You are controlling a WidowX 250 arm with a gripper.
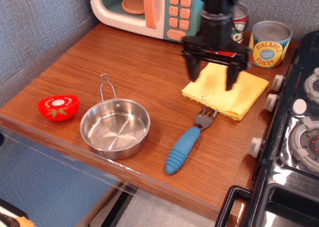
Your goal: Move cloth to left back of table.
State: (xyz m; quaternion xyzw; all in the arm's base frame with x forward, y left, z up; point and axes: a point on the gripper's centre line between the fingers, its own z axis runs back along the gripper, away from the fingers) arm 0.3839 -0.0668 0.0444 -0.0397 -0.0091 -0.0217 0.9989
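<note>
The pale yellow cloth [219, 93] lies flat and folded on the brown wood table [134, 67], at the right, beside the stove. My black gripper [213, 79] hangs over the cloth's left half, open, its two fingers [194, 70] spread wide with nothing between them. Whether the fingertips touch the cloth I cannot tell. The arm hides part of the tomato sauce can behind it.
A steel pan [115, 127] and a red tomato half [58, 107] sit at the front left. A blue-handled fork [187, 145] lies in front of the cloth. A toy microwave [147, 7], tomato sauce can [240, 22] and pineapple can [269, 43] stand at the back. Black stove [294, 137] at right.
</note>
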